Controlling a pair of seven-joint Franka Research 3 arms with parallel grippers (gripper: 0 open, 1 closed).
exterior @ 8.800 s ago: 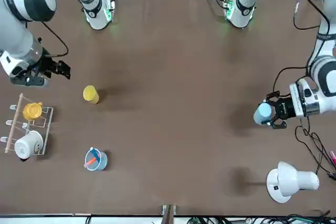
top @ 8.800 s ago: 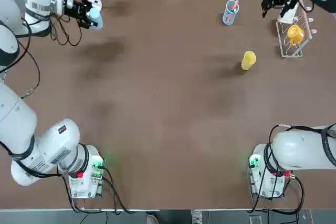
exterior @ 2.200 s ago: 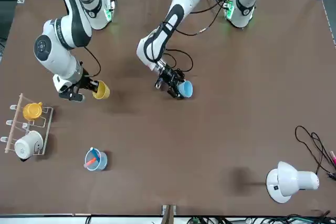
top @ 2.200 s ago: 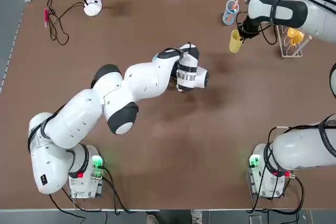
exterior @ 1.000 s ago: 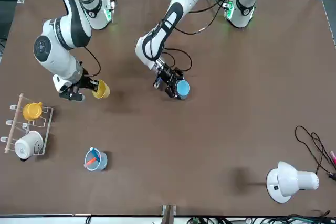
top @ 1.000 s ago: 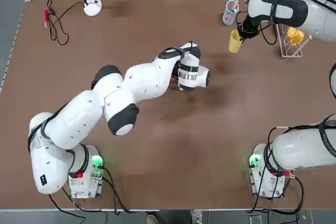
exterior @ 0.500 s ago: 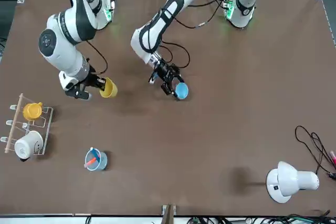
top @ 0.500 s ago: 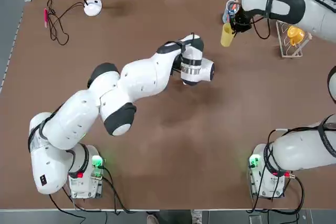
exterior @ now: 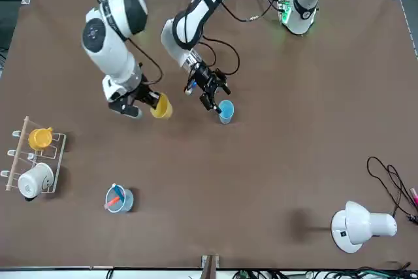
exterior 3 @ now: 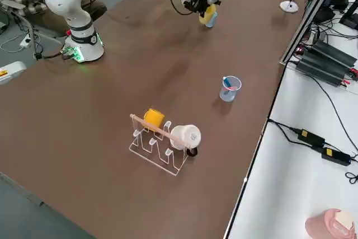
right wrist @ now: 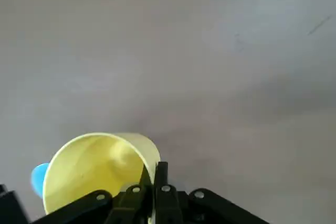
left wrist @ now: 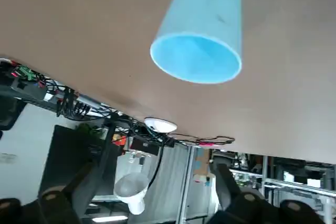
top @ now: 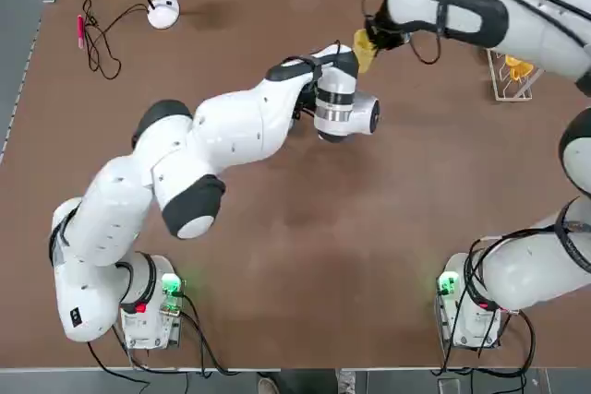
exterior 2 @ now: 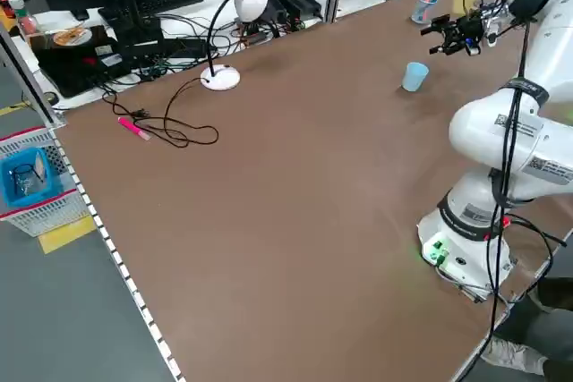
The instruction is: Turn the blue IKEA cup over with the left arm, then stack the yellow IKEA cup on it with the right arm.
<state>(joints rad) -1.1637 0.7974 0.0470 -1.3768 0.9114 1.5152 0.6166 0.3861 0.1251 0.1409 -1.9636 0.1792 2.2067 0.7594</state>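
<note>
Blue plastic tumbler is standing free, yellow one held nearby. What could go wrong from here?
1. The left pincer hangs open right beside the small light-blue plastic tumbler; the right arm could clash with it.
2. The right pincer pinches the small yellow plastic tumbler by its rim only, tilted, so it may slip or land skewed.

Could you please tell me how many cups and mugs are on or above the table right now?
5: a light-blue plastic tumbler standing mid-table; a yellow plastic tumbler in the right gripper; a clear blue tumbler holding sticks; a yellow-orange mug and a white mug on the rack.
</note>
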